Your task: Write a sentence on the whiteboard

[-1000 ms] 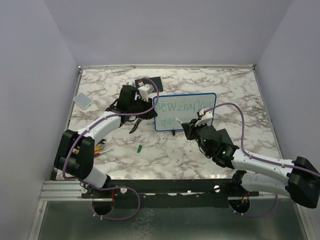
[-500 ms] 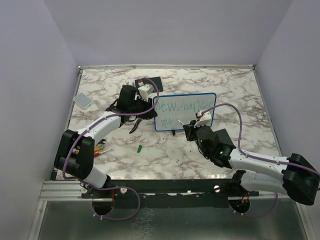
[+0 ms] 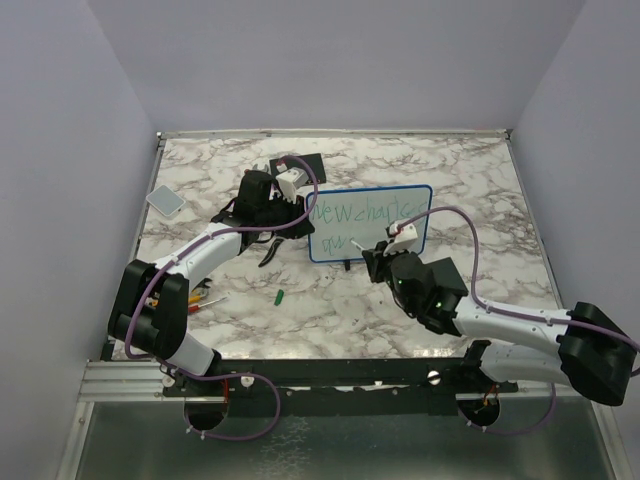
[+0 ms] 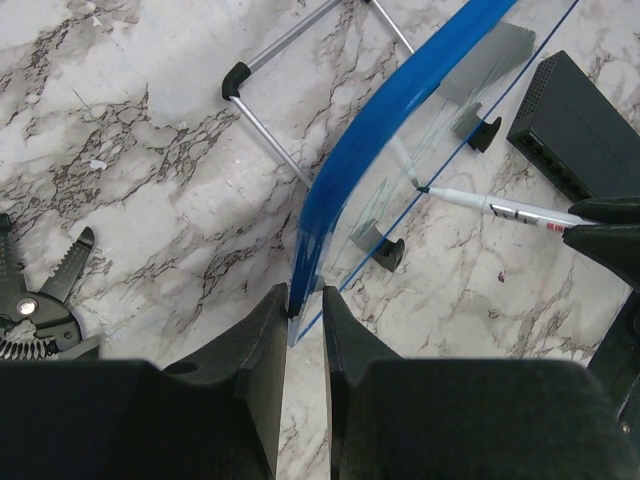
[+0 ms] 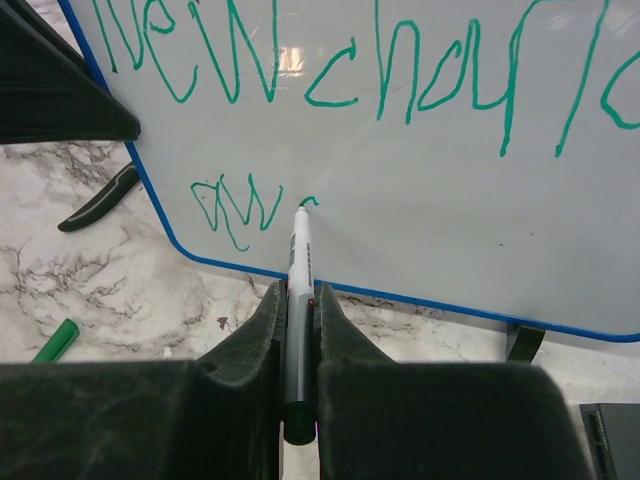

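Note:
The whiteboard (image 3: 370, 222) stands tilted on the marble table, white with a blue rim (image 4: 400, 110). My left gripper (image 4: 305, 300) is shut on its left edge (image 3: 303, 213). The sentence (image 5: 350, 60) is in green marker; a first line runs along the top and a shorter second line (image 5: 235, 205) is at the lower left. My right gripper (image 5: 299, 292) is shut on a white marker (image 5: 300, 250). The marker's tip touches the board just right of the second line. In the top view the right gripper (image 3: 372, 252) sits at the board's lower edge.
A black box with ports (image 4: 580, 125) lies behind the board. Black pliers (image 4: 30, 300) lie left of the board, and a green marker cap (image 5: 55, 340) is on the table in front. A grey square pad (image 3: 165, 200) rests at the far left. The board's wire legs (image 4: 270, 130) reach back.
My right gripper has shifted slightly left along the board's lower part with the marker. The left gripper and the board have not moved.

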Tool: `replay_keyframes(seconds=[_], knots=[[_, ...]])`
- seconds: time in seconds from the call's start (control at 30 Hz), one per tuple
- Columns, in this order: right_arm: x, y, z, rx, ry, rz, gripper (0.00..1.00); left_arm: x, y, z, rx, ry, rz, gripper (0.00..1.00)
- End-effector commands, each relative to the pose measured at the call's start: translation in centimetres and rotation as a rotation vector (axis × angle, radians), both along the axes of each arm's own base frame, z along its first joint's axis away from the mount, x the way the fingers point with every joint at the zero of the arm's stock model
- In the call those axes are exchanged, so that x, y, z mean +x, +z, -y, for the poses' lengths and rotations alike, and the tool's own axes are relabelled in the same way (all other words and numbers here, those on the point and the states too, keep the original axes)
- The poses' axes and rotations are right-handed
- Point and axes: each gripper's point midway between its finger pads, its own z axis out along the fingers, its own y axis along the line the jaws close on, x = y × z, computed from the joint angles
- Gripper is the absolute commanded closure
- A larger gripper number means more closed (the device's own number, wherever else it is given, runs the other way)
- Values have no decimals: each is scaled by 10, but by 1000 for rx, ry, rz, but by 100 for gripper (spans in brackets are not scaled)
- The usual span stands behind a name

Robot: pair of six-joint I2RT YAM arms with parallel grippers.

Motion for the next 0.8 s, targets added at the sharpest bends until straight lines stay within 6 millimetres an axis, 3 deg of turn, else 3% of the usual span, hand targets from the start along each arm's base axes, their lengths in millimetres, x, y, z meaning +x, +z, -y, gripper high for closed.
replay_keyframes(seconds=[0.0, 0.17, 0.33, 0.77], knots=[[1, -7, -9, -11, 27, -27, 99, 2, 18, 3, -19, 0, 41, 80], [-5, -24, -10, -16, 40, -84, 99, 1, 18, 3, -18, 0, 39, 80], [-3, -28, 3, -37, -29, -94, 99, 2, 18, 3, -19, -2, 40, 80], [9, 17, 11, -13, -81, 28, 99, 2, 18, 3, -18, 0, 42, 80]])
